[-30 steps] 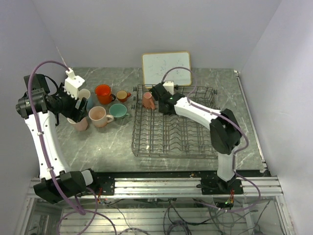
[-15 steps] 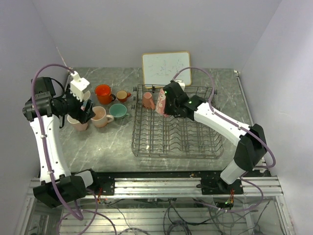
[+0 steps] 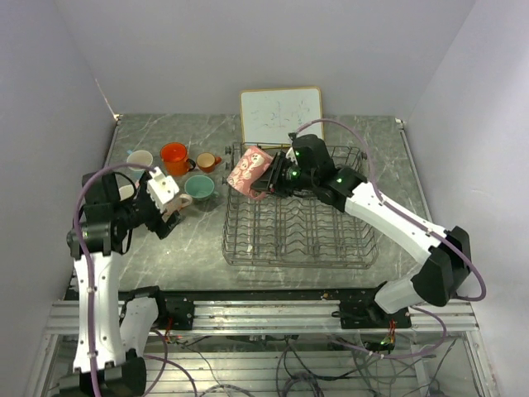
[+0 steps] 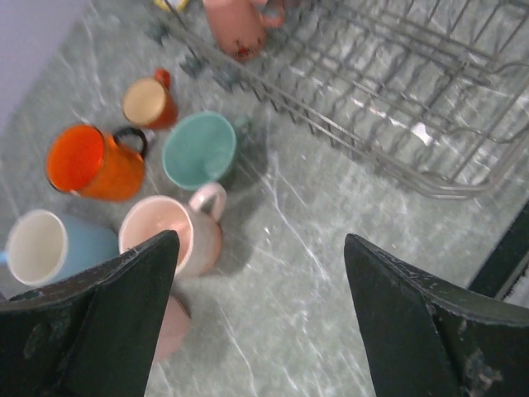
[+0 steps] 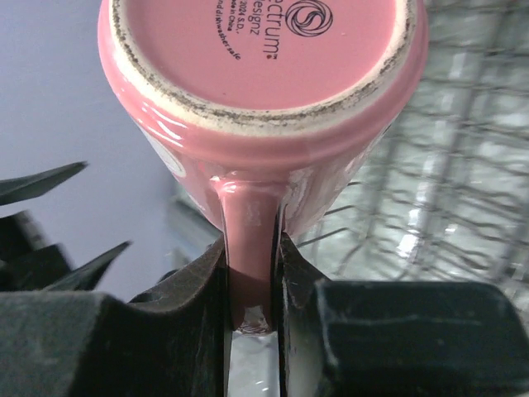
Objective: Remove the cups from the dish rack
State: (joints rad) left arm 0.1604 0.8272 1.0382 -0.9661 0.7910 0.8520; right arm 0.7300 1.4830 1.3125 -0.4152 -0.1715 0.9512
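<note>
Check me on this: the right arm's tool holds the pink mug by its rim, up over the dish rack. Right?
Not quite. The right tool holds the pink mug by its handle, not its rim: the right wrist view shows the handle pinched between its jaws. The mug is indeed up over the dish rack.

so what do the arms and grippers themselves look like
The left arm and right arm have white links with black joints, and a mauve cable loops alongside each. The right arm shows small green lights. The left gripper and right gripper have black fingers, tapered and lightly scuffed on the left.
</note>
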